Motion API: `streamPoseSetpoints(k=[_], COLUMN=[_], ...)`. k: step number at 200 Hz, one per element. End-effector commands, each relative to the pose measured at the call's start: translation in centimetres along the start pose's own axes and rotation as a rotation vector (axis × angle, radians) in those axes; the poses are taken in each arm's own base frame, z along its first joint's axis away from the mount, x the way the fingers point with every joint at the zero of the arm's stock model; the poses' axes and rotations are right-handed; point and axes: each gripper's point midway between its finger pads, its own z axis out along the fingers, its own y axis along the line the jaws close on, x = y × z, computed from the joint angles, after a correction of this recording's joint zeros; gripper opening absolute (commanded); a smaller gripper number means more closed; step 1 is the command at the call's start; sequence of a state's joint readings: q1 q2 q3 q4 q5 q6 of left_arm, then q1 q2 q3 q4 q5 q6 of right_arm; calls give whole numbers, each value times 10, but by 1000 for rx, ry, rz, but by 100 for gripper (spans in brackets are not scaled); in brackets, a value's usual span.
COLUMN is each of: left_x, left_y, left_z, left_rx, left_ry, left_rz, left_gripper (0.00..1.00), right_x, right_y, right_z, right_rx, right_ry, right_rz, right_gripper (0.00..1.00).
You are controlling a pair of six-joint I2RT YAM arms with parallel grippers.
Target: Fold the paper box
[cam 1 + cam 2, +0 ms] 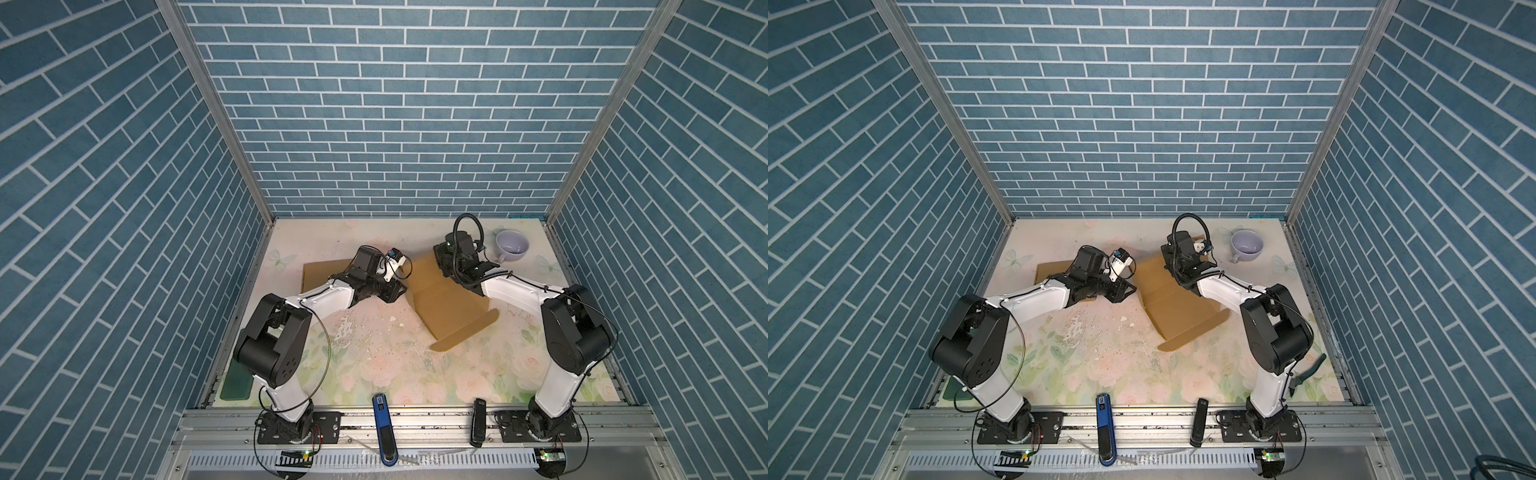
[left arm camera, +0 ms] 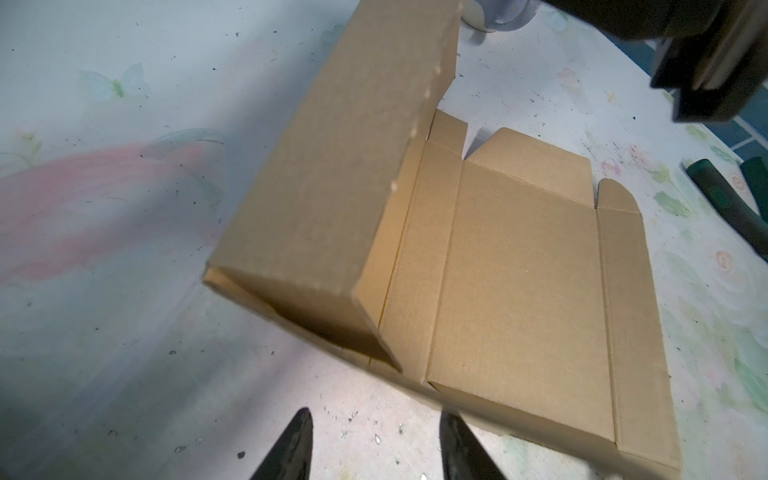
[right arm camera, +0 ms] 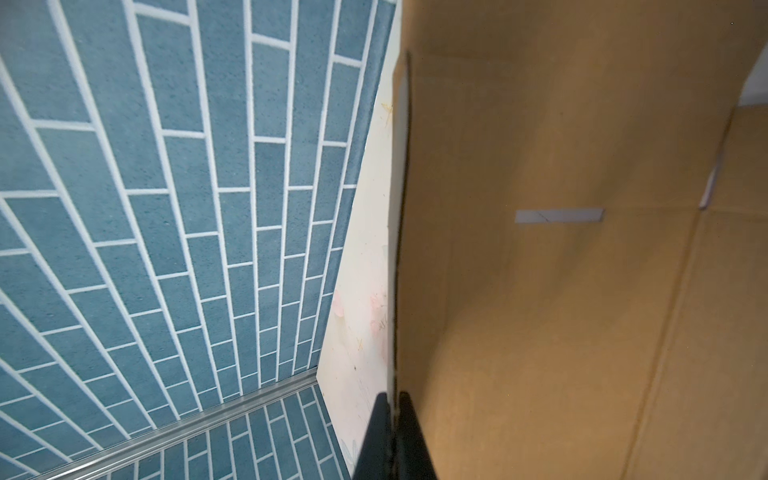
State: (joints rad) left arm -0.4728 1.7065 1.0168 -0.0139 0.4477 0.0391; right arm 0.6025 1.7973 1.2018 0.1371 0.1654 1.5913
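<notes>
We judge the fold barely begun: the box (image 1: 449, 307) lies mostly flat on the table (image 1: 374, 365), our right gripper (image 3: 392, 419) pinches one raised panel's edge, and our left gripper (image 2: 376, 415), jaws apart and empty beside the box, must next lift another flap.

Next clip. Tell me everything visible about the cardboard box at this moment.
The cardboard box is plain brown corrugated board, mostly an unfolded blank lying on the floral table, right of centre. Creases divide it into panels with small end tabs, and a narrow slot is cut at one crease. One long side panel is tilted up over the flat base. The right gripper is shut on a panel's thin edge. The left gripper hangs open by the left edge; whether it touches cannot be told.
</notes>
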Motion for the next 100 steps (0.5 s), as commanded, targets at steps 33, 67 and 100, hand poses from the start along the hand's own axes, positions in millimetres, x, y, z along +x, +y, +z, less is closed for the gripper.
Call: streamPoseSetpoints(k=[33,67,100], left_x=[-9,-11,-4], left_y=[5,-1,-5], left_z=[-1,0,2], left_rx=[17,57,48], left_ry=[-24,-52,-51], left_rz=[3,-40,-59], left_gripper=[52,51,52], right_x=[11,10,12], right_y=[-6,-4,1], right_z=[2,1,-4], right_rx=[48,23,-40], right_ry=[28,21,16], right_rz=[-52,-57,-86], right_gripper=[0,0,0])
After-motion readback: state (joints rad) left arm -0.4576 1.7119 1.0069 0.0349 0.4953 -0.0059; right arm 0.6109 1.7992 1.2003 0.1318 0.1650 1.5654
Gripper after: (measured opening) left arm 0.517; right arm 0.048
